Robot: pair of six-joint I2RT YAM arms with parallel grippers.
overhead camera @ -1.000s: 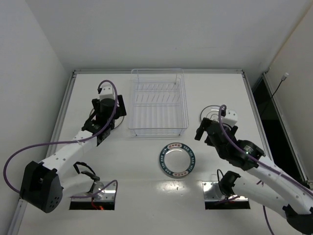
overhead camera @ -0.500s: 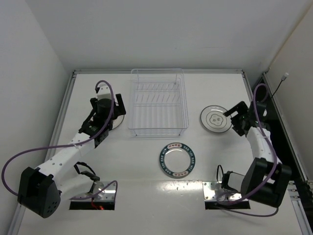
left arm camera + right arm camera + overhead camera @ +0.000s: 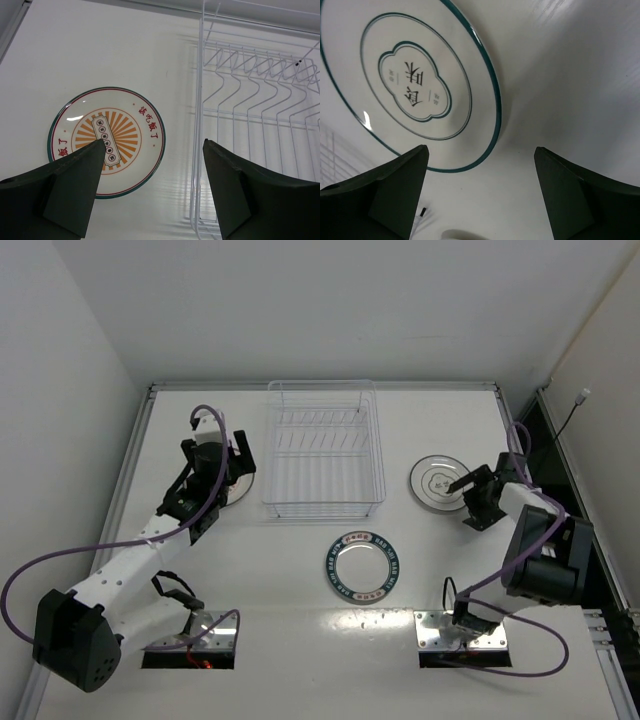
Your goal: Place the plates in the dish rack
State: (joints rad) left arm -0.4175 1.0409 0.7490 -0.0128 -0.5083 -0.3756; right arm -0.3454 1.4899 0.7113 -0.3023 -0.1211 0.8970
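Observation:
The orange-patterned plate (image 3: pixel 106 141) lies flat on the table just left of the clear dish rack (image 3: pixel 250 125). My left gripper (image 3: pixel 153 143) hangs open above it, its fingers spanning the plate's right half and the rack's left wall. From above, the left gripper (image 3: pixel 218 462) covers most of that plate (image 3: pixel 240 486). The white plate with thin rings (image 3: pixel 410 85) lies right of the dish rack (image 3: pixel 323 450). My right gripper (image 3: pixel 481 149) is open at its near rim, holding nothing. From above, the right gripper (image 3: pixel 467 500) sits at that plate's (image 3: pixel 438 483) right edge. The teal-rimmed plate (image 3: pixel 365 565) lies in front of the rack.
The rack's wire dividers (image 3: pixel 260 95) run across its floor. The raised table edge (image 3: pixel 140 440) runs along the left, and a dark gap (image 3: pixel 545 450) lies past the right edge. Two base cutouts (image 3: pixel 190 645) sit at the near edge.
The right arm has swung round to the ringed plate's right side and dropped low beside its rim, its jaws narrowing a little. The left gripper has stayed almost still over the orange plate.

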